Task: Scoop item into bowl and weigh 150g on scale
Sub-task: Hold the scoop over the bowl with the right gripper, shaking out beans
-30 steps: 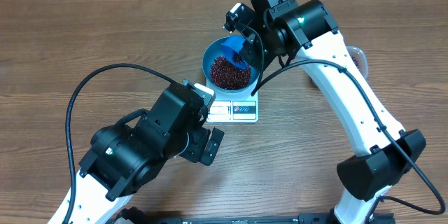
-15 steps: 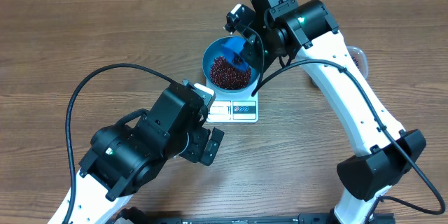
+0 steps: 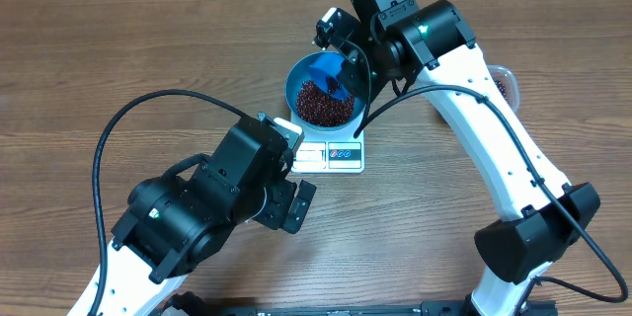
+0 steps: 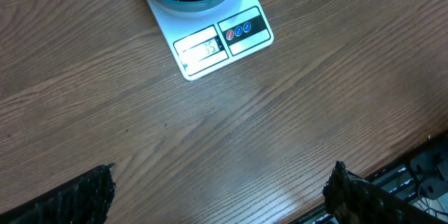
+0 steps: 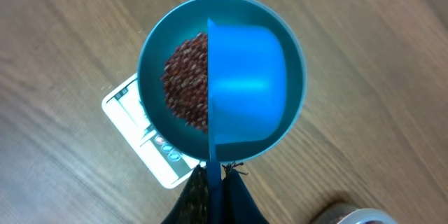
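QTY PER TYPE
- Bench [image 3: 118, 39]: 1.
- Arms: 2. Left arm [image 3: 188, 212] at 7 o'clock, right arm [image 3: 494, 148] at 3 o'clock; 1 set of jaws ea.
- Scale [image 4: 241, 10]: 1, w/ 1 display window [image 4: 201, 49] and 3 round buttons [image 4: 238, 31].
- Bowl [image 5: 148, 56]: 1.
- Scoop [image 5: 245, 84]: 1.
- Beans [image 5: 185, 80]: 2 heaps, 1 in bowl, 1 in clear container; indiv. count not possible.
- Clear container [image 3: 506, 81]: 1, at 3 o'clock, mostly hidden behind right arm.
- Black cables [image 3: 188, 93]: 2, 1 per arm.
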### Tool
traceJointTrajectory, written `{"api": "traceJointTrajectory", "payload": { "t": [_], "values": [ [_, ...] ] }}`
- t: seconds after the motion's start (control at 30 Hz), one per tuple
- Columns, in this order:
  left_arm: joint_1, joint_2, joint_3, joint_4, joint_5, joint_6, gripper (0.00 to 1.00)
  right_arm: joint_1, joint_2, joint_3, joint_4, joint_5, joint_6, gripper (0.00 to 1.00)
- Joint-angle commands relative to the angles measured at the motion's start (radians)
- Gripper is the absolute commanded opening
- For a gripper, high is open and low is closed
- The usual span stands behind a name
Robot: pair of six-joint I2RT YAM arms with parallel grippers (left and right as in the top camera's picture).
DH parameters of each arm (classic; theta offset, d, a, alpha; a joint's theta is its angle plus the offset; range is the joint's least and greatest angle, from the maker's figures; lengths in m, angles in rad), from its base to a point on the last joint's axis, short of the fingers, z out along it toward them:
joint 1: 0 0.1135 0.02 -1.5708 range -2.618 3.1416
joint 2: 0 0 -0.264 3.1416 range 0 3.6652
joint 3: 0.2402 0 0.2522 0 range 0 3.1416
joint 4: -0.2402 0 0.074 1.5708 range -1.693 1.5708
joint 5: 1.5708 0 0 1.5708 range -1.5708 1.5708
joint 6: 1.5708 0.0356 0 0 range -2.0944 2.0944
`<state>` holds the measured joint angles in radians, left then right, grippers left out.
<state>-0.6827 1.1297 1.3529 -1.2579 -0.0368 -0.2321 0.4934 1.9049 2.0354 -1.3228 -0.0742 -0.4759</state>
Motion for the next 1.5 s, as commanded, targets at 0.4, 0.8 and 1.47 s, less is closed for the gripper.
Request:
{"api": "traceJointTrajectory", "payload": {
  "t": [0.4,0.8,1.47],
  "values": [
    [0.002,-0.004,0.012,0.001,0.004,0.016,1.00,0.059,-0.031,0.025,-0.003,0.125,0.004,0.04],
    [0.002,-0.004,0.012,0.002,0.003,0.016,1.00,0.059,-0.031,0.025,0.002,0.126,0.016,0.04],
    [0.002,-0.004,0.012,0.001,0.003,0.016,1.00,0.049,-0.031,0.025,0.002,0.126,0.054,0.04]
  ]
}}
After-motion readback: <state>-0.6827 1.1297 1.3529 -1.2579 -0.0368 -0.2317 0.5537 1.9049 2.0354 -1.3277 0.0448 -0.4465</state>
